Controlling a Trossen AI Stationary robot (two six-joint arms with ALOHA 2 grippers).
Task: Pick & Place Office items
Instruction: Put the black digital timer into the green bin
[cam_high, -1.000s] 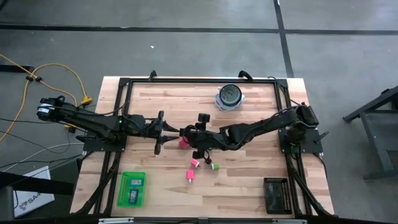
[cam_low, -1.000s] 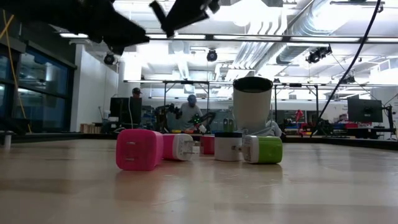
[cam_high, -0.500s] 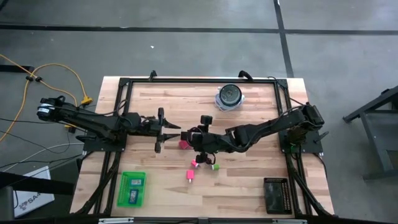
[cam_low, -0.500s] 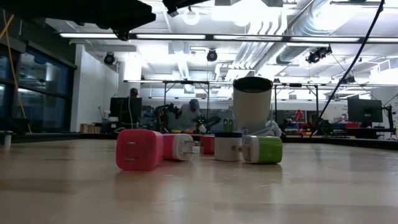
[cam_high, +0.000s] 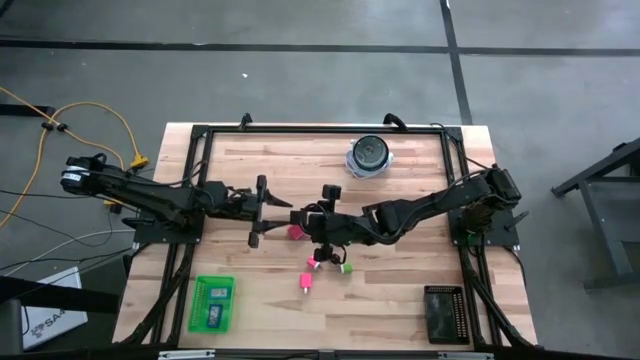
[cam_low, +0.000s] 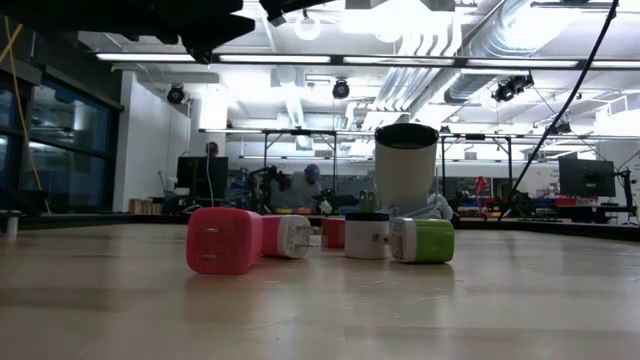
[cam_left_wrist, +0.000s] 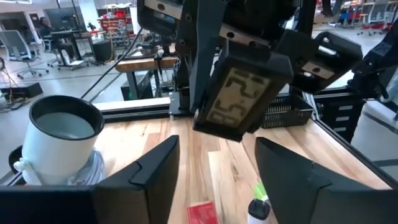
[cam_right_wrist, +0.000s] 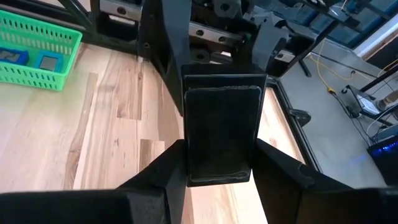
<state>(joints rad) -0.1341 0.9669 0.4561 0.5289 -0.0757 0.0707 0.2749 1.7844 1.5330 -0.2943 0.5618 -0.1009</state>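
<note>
Both grippers meet above the table's middle. My right gripper is shut on a flat black rectangle, which also shows in the left wrist view. My left gripper is open and faces it, its fingers apart on either side just short of the piece. In the high view the left gripper and the right gripper are nearly tip to tip. Below them lie a red block, two pink pieces and a green piece, all resting on the wood. My right gripper pinches the black rectangle between its two fingers, which sit on the long side edges near its lower end. The piece is lifted clear of the table and sticks out forward beyond the fingertips, toward the left gripper.
A round blue-white object with a dark top stands near the far edge. A green tray with small pieces sits at the near left, a black tray at the near right. A black frame rail borders the table.
My right gripper has stayed over about the same spot with the black rectangle, and so has my left gripper, so the two are about as far apart as before. Both have risen, showing less at the top of the low view. The pieces on the table have stayed put.
</note>
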